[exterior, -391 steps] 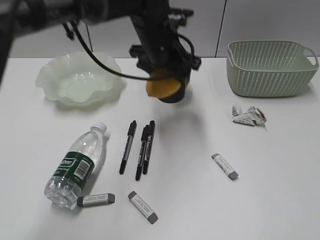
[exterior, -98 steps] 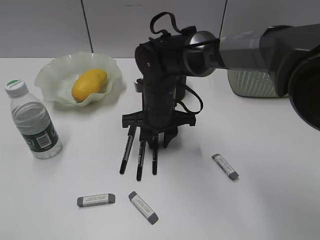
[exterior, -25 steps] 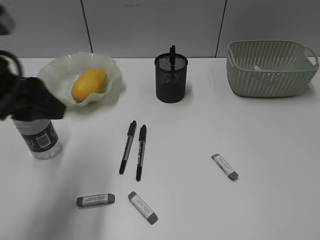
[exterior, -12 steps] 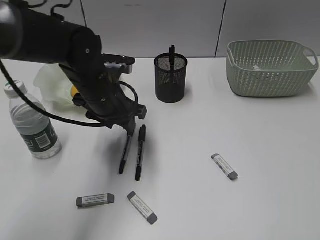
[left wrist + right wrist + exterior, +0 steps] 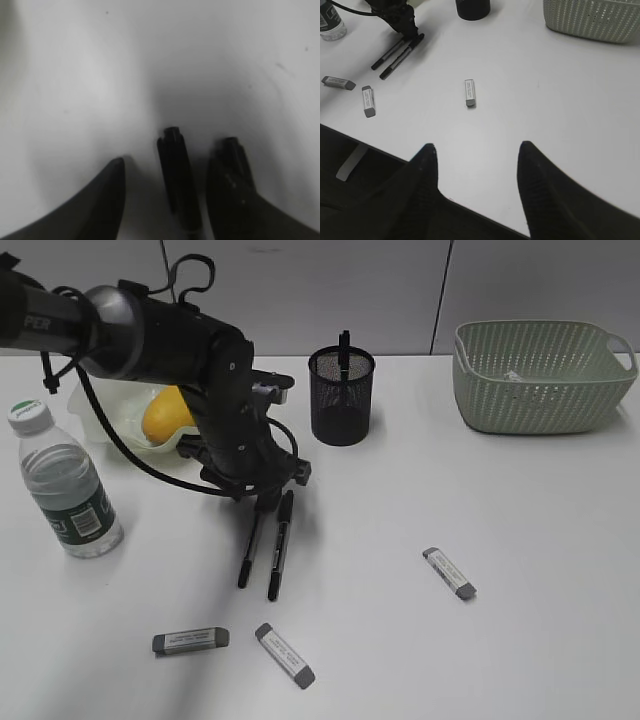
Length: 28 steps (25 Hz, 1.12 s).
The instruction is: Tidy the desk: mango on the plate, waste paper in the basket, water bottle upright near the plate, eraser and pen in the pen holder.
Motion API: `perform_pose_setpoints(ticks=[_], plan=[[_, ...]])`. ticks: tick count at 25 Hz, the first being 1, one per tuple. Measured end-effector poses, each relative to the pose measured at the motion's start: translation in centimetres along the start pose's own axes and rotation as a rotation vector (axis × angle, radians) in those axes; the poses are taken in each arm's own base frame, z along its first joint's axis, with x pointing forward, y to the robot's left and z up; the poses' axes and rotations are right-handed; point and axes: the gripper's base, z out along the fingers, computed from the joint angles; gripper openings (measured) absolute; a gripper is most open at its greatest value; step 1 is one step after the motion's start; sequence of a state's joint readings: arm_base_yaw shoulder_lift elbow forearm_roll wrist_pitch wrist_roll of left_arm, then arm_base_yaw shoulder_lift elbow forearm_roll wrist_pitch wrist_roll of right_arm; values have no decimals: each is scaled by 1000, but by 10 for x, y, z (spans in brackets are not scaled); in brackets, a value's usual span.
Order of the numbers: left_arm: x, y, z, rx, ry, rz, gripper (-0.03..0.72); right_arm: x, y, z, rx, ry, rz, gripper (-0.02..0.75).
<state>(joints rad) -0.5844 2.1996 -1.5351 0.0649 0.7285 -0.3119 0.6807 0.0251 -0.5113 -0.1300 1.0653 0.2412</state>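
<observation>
Two black pens lie side by side mid-desk. My left gripper is down over their far ends, open. In the left wrist view one pen lies between the fingers, and the other pen's end is against the right finger. A third pen stands in the black mesh pen holder. The mango is on the wavy plate, partly hidden by the arm. The water bottle stands upright. The waste paper is in the basket. My right gripper is open and empty.
Three grey-and-white erasers lie on the white desk: two at the front left and one at mid-right. The right gripper hovers over the desk's front edge.
My left arm has moved from near the pen holder to the pens and come down over their far ends. The bottle has been stood up and one pen put in the holder; the erasers have not moved.
</observation>
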Motion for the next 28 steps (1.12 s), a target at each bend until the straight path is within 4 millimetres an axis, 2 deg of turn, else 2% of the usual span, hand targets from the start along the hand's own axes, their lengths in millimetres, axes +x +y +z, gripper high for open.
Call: perform_pose_setpoints(ticks=[4,6,8,12,14,16,17,19,21,23,24,28], plan=[[-1,1,6,-17,21,11,304,0,0,0,0,-1,0,411],[0,1,7,-26,26,18,225,0,0,0,0,-1,0,411],[-1,2,7,-29,25,20,107,0,0,0,0,-1,0,411],[-6,0,-2,-2,-34,11,112,0,0,0,-1,-2,0,411],[-18,-4,-25,41,-172,9,112,0,0,0,-1,-2,0,411],[-37,-7,-67,94,-391,23,112,0,0,0,-1,-2,0,411],[-49,-9,-97,136,-572,41,112,0,0,0,-1,-2,0,411],[-66,-14,-138,201,-872,96,112,0,0,0,-1,-2,0,411],[-78,-21,-163,287,-1161,152,111,0,0,0,-1,-2,0,411],[-85,-26,-161,358,-1327,172,111,0,0,0,-1,-2,0,411],[-87,-28,-153,388,-1382,179,111,0,0,0,-1,-2,0,410],[-88,-33,-106,428,-1405,189,111,0,0,0,-1,-2,0,410]])
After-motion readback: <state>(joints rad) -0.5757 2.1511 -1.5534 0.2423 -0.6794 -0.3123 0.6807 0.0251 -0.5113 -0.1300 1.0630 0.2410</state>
